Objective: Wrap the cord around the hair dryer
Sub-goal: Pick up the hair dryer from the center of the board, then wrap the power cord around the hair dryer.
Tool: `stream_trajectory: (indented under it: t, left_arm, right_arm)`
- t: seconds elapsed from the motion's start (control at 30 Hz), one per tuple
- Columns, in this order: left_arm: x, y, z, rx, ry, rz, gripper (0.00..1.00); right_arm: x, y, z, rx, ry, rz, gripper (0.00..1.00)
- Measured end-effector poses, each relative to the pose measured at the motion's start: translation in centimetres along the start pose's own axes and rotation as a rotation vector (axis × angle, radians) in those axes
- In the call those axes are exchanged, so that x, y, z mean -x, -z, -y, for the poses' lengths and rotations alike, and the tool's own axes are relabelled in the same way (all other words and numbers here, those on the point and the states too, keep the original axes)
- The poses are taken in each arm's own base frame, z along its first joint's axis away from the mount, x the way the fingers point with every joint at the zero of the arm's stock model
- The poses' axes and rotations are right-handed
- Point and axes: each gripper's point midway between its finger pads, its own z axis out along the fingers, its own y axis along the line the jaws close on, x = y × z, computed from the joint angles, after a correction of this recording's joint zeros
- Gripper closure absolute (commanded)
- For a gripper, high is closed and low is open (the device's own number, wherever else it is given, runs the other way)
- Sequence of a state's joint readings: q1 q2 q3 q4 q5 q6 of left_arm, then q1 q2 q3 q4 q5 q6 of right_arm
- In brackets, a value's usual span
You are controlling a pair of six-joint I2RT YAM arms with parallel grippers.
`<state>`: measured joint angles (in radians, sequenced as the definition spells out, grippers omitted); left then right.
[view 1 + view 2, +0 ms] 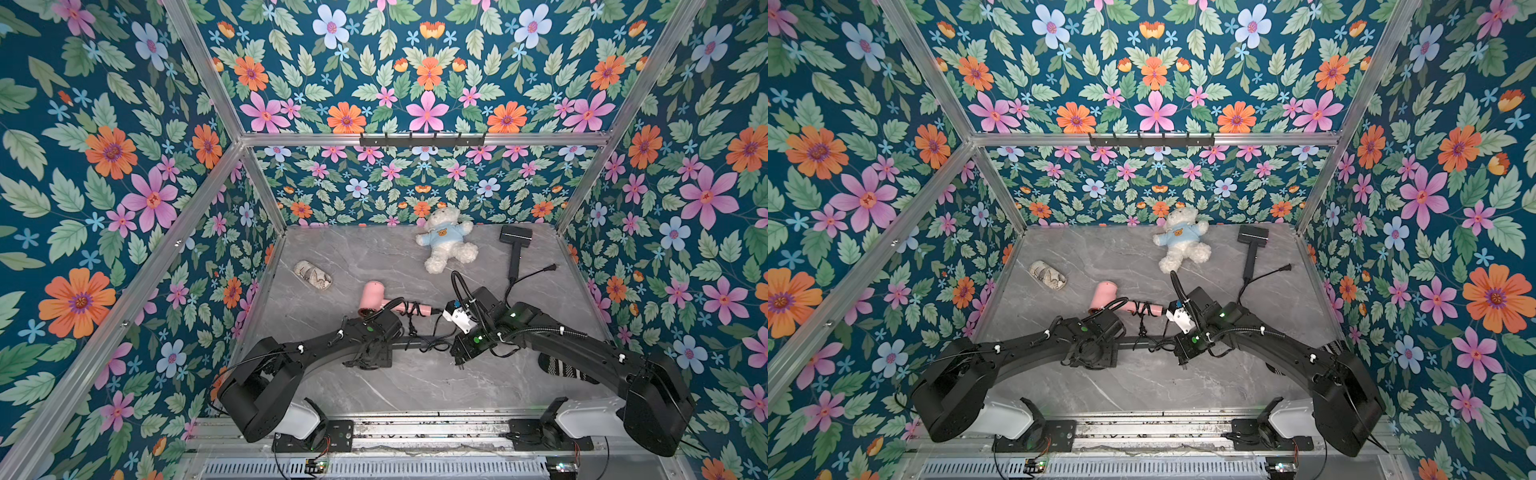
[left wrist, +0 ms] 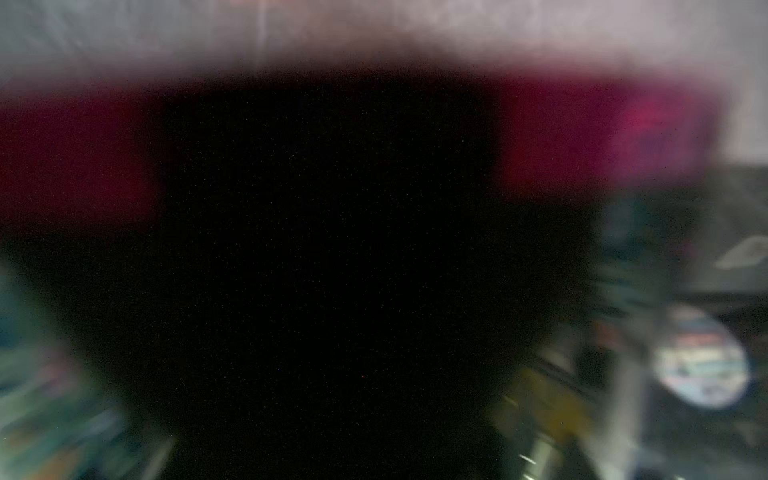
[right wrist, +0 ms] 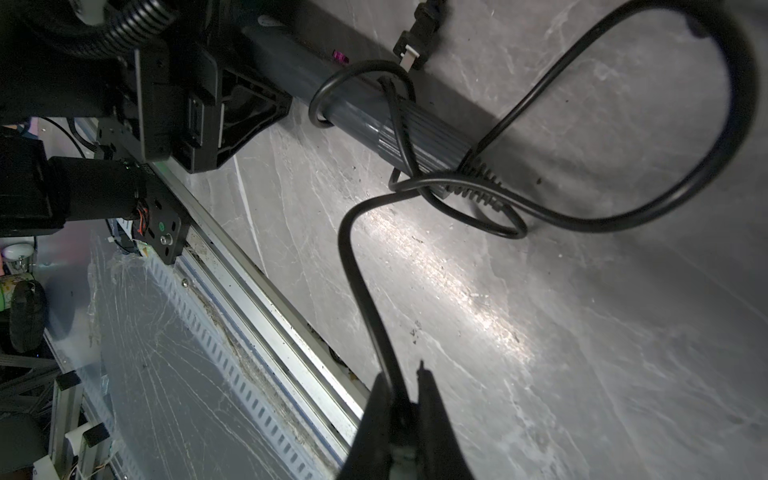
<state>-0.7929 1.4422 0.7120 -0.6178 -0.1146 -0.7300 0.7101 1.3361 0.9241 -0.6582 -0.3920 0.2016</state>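
My left gripper (image 3: 266,97) is closing on the dark grey hair dryer (image 3: 359,107) by its ribbed handle, at the front middle of the grey marble-patterned tabletop (image 3: 582,332). My right gripper (image 3: 401,372) pinches the dryer's thin black cord (image 3: 742,95), jaws nearly together. The cord already loops around the handle.
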Motion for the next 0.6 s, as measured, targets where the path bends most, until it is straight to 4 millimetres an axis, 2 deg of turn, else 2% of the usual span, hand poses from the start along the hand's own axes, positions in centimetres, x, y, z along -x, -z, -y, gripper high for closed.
stream_trajectory:
  t: [0.17,0.27,0.33,0.5,0.6]
  left_arm:
    - [0.2,0.8,0.0,-0.009,0.001,0.007,0.55]
    - [1.3,2.4,0.5,-0.033,0.004,0.043,0.68]
    - [2.0,3.3,0.9,-0.051,0.007,0.065,0.79]
    - [2.8,4.9,1.0,-0.076,0.003,0.108,0.98]
    - [3.1,5.6,1.0,-0.092,0.009,0.131,1.0]
  right_arm:
    - [-0.7,0.0,-1.5,0.006,0.05,-0.035,1.0]
    - [-1.6,0.0,-3.5,0.039,0.11,-0.073,1.0]
    - [-1.5,0.7,-5.4,0.083,0.151,-0.076,1.0]
    - [1.6,5.3,-10.5,0.177,0.282,0.009,1.0]
    - [3.1,8.5,-12.3,0.194,0.341,0.068,1.0]
